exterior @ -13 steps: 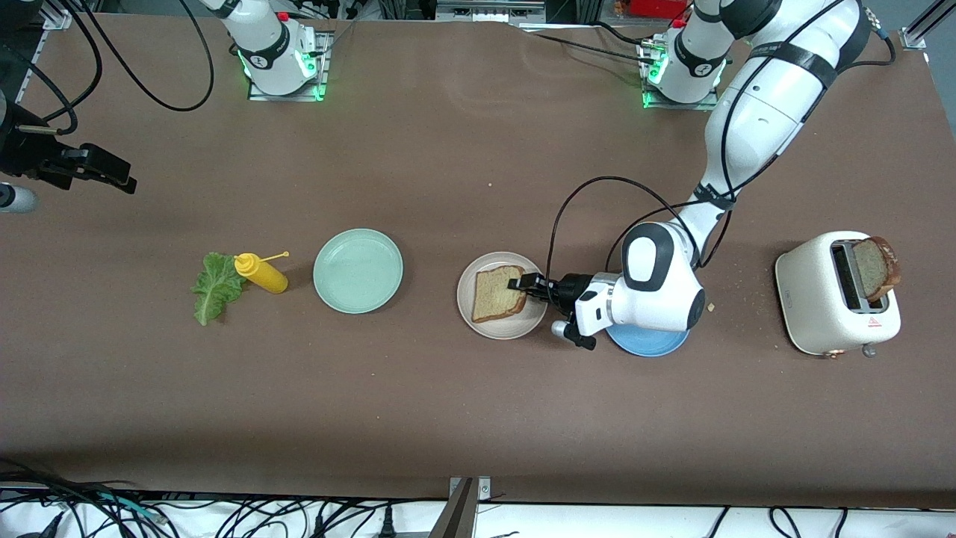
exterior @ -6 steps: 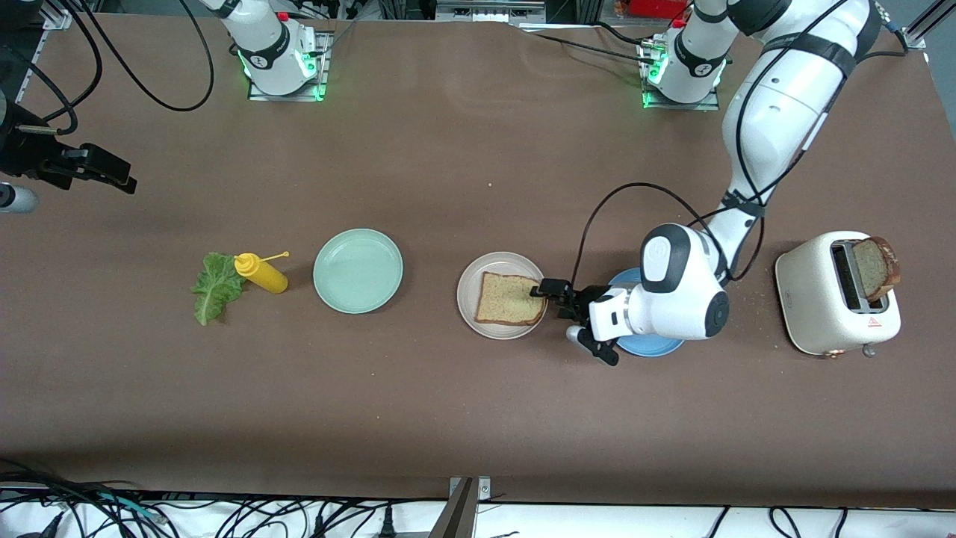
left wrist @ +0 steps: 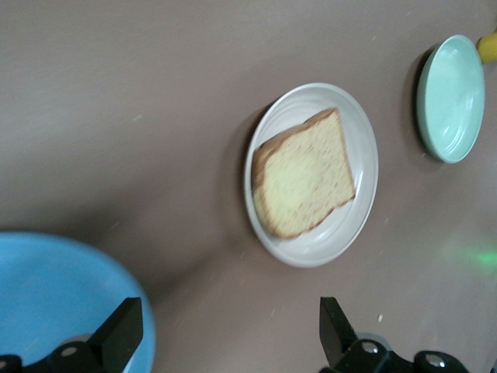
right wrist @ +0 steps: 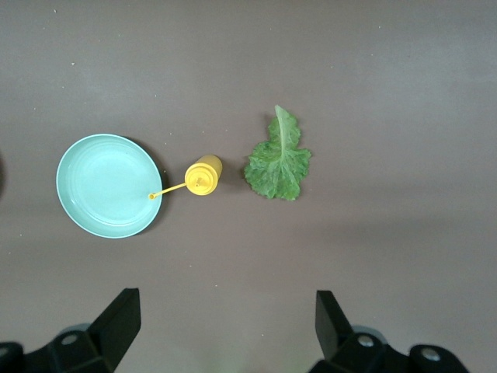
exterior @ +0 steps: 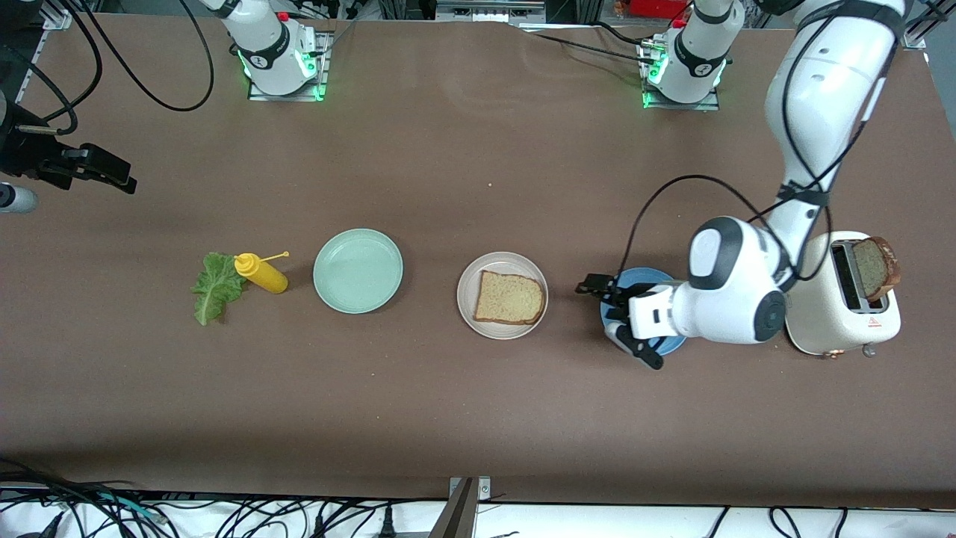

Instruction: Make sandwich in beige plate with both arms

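Bread slice (exterior: pixel 509 297) sits on the beige plate (exterior: pixel 468 278); left gripper (exterior: pixel 609 308) hangs empty, spread over the blue plate (exterior: pixel 663 345), right gripper (right wrist: pixel 225 326) waits spread wide; lettuce (exterior: pixel 212 285) lies near the yellow bottle (exterior: pixel 261 273), not touching it

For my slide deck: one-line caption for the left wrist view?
Open left gripper above table, bread slice lying on beige plate, blue plate beside.

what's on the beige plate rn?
One bread slice lies flat on the beige plate, nothing on top of it. No lettuce there. Whether anything lies beneath the slice cannot be seen. The left gripper, open, is over the blue plate.
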Robot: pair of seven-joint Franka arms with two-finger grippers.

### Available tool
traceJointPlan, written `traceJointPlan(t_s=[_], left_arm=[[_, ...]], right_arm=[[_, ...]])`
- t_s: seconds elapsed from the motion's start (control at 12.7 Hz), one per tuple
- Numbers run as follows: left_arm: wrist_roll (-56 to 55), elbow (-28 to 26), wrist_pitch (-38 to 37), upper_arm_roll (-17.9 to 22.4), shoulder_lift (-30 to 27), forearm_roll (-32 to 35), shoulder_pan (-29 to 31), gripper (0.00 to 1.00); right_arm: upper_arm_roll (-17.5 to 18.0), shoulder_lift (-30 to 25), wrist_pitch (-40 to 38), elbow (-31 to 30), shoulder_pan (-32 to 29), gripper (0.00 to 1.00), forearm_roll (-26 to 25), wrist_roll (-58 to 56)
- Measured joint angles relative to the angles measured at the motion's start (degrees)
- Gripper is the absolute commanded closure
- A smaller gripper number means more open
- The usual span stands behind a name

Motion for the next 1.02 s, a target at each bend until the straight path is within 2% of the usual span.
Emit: traceJointPlan(t_s=[0.55,0.78,1.02], left_arm=[[-16.2,0.5,-16.5,-0.1,-16.2,18.4,2.0,0.00],[-21.2,0.5,-21.2,0.0,-24.2,20.6,3.0,0.00],[-21.3,0.4,-23.7,0.0,-29.6,20.4,8.7,0.00]], right_arm=[[0.0,0.0,0.0,0.0,0.0,0.00,0.2,-2.7],[-1.6,0.1,0.0,-0.1,-0.1,0.00,5.6,-11.9],[-5.0,0.4,0.0,-0.3,-0.4,0.00,11.4,-26.0]])
